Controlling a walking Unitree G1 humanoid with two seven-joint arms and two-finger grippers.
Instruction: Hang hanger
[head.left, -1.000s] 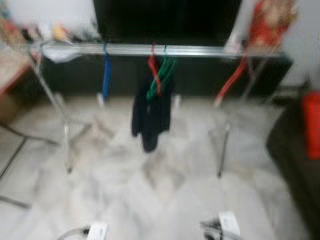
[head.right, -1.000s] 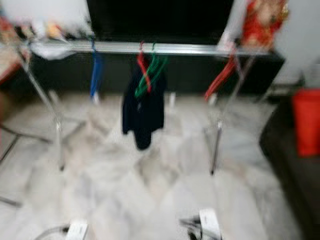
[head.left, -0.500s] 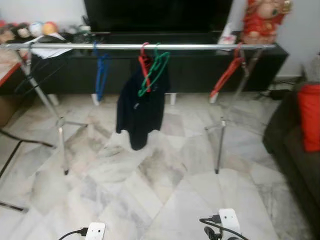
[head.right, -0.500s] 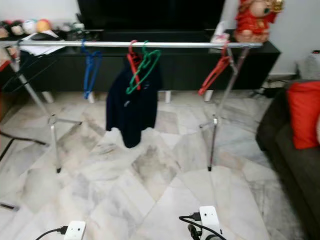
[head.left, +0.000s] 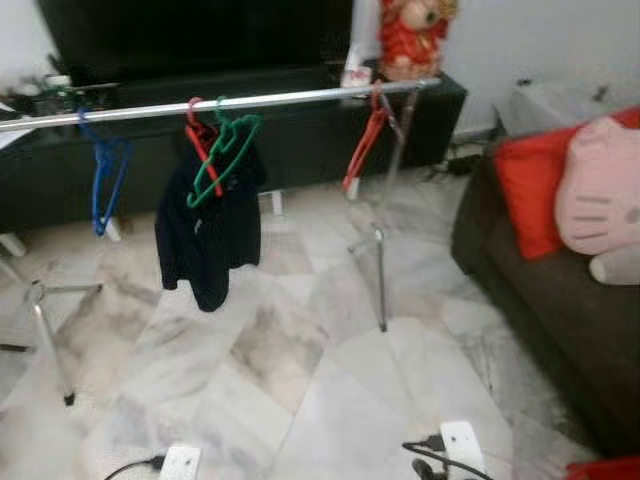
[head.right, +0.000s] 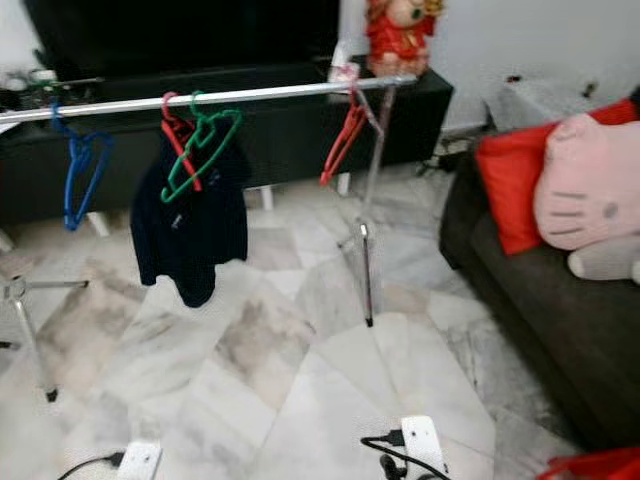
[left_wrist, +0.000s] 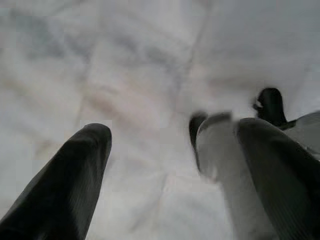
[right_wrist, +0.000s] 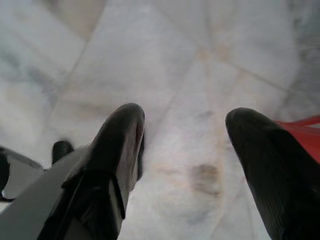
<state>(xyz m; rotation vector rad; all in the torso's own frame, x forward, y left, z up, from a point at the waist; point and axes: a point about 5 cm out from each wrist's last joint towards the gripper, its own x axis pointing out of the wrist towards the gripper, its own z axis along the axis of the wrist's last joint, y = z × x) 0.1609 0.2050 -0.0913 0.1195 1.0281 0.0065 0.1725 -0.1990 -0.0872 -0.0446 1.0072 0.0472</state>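
A silver clothes rail spans the left and middle of the head views. On it hang a blue hanger, a red hanger carrying a dark garment, a green hanger and another red hanger at the right end. My left gripper points down at the marble floor, open and holding nothing. My right gripper is likewise open over the floor, with a red object beside one finger. A red thing pokes into the lower right corner.
A dark sofa with a red cushion and a pink plush cushion stands on the right. A black TV cabinet with a red figurine lies behind the rack. Rack legs stand on the floor.
The camera has swung to the right: the rack sits further left in view, and the sofa with its cushions has come in. No hanger on the rail has moved.
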